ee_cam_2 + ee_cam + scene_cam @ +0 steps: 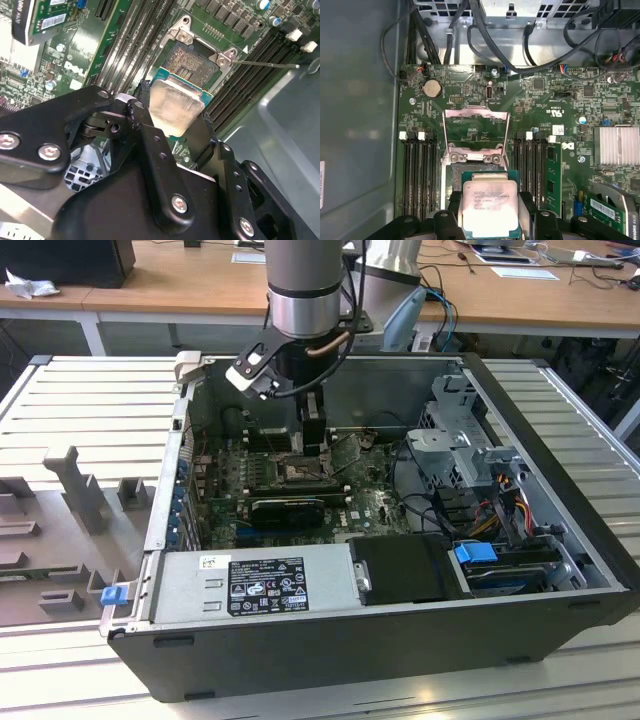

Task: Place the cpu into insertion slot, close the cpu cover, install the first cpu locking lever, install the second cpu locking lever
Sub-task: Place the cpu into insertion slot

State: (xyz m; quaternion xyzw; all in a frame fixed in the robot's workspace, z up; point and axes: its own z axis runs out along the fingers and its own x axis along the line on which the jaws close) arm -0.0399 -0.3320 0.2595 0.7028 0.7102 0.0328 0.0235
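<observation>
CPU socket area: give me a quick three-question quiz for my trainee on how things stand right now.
1. True or false: the cpu cover is shut over the insertion slot.
2. The gripper is shut on: A) a screwdriver, B) the cpu, C) a fan.
3. Short answer: is the cpu seated in the insertion slot?
Key: 1 false, it stands open. 2 B. 3 No; it is held over the slot, with the slot's contacts showing beside it.
</observation>
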